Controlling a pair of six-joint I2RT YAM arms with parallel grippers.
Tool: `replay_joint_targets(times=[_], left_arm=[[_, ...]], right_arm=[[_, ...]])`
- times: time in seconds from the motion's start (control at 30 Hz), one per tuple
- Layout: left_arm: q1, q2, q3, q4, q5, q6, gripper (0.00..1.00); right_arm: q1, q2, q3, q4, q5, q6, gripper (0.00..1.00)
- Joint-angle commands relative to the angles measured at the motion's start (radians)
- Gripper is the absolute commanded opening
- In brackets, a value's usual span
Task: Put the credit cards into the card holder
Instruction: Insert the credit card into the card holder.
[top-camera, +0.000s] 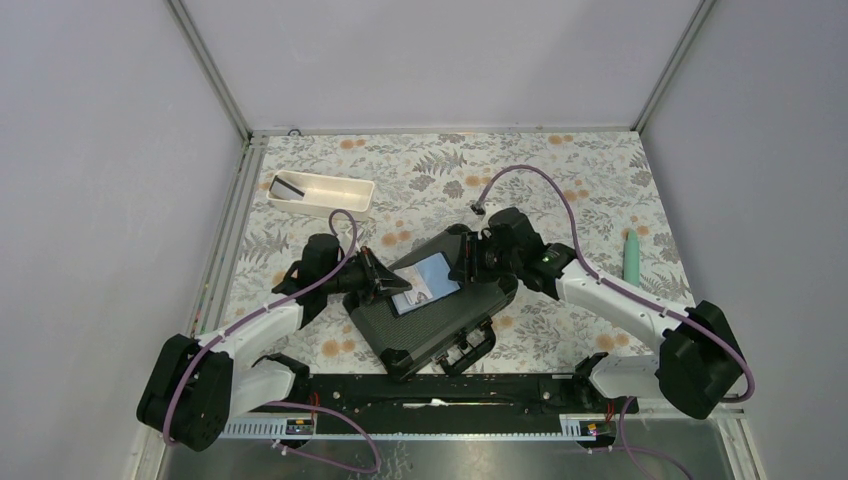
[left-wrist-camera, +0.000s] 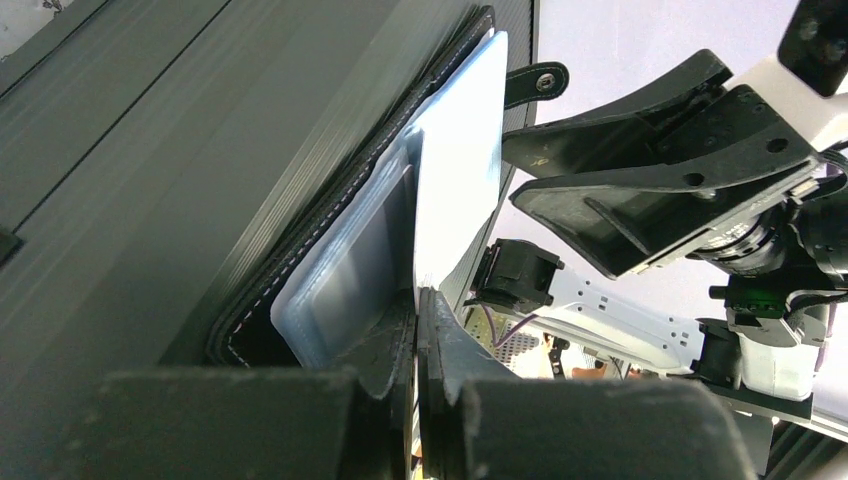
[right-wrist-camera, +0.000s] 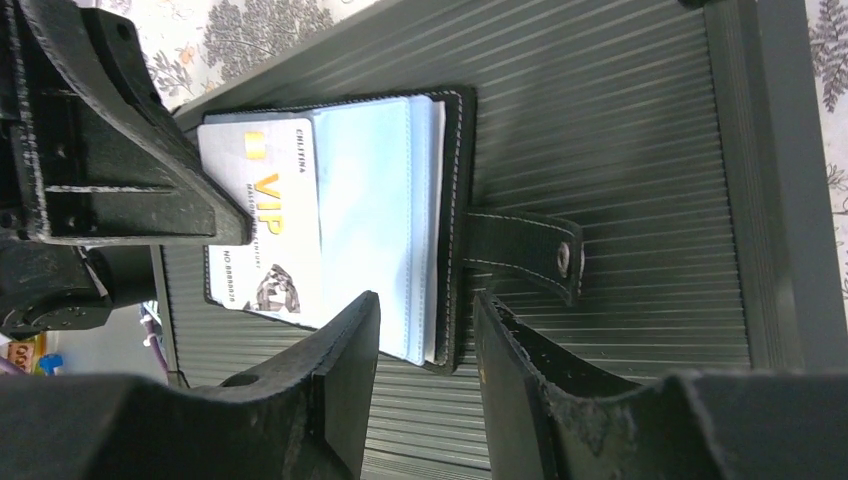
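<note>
The black card holder (top-camera: 445, 268) lies open on the hard case, with its grey-blue pockets up (right-wrist-camera: 375, 200) and its snap tab (right-wrist-camera: 525, 250) out to the side. My left gripper (top-camera: 398, 288) is shut on a pale credit card (left-wrist-camera: 455, 190) printed VIP (right-wrist-camera: 262, 215). The card lies over the holder's pockets, with its far edge at a pocket. My right gripper (right-wrist-camera: 427, 305) is open. Its two fingers straddle the holder's stitched edge next to the tab, and it also shows in the top view (top-camera: 468, 262). Another card shows in the white tray.
The large black ribbed hard case (top-camera: 440, 330) sits mid-table under the holder. A long white tray (top-camera: 322, 196) with a dark-striped card in it stands at the back left. A teal stick-shaped object (top-camera: 631, 257) lies at the right. The two grippers face each other closely.
</note>
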Motion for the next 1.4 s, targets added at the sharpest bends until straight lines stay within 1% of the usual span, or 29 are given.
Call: replay_joint_targets(times=[0.0,0.23,0.43,0.57,0.77,1.07,1.37], left_arm=[[0.007,0.004,0.003,-0.034,-0.015,0.043,0.00],[0.009,0.006,-0.005,-0.039,-0.016,0.049,0.00],[0.010,0.001,-0.016,-0.035,-0.015,0.049,0.00],[0.011,0.004,-0.022,-0.031,-0.014,0.051,0.00],[0.012,-0.003,-0.029,-0.025,-0.011,0.049,0.00],[0.014,-0.005,-0.038,-0.004,0.008,0.052,0.00],[0.015,0.033,-0.027,0.026,0.045,0.074,0.00]], right_arm=[[-0.017,0.008,-0.020,0.023,-0.032,0.013,0.46],[-0.026,0.024,-0.036,0.045,-0.097,0.036,0.44],[-0.029,0.019,-0.074,0.106,-0.162,0.120,0.39],[-0.028,-0.009,-0.122,0.190,-0.177,0.207,0.35],[-0.030,-0.048,-0.201,0.316,-0.176,0.311,0.34],[-0.029,-0.010,-0.245,0.459,-0.244,0.397,0.33],[-0.029,-0.004,-0.244,0.448,-0.211,0.401,0.32]])
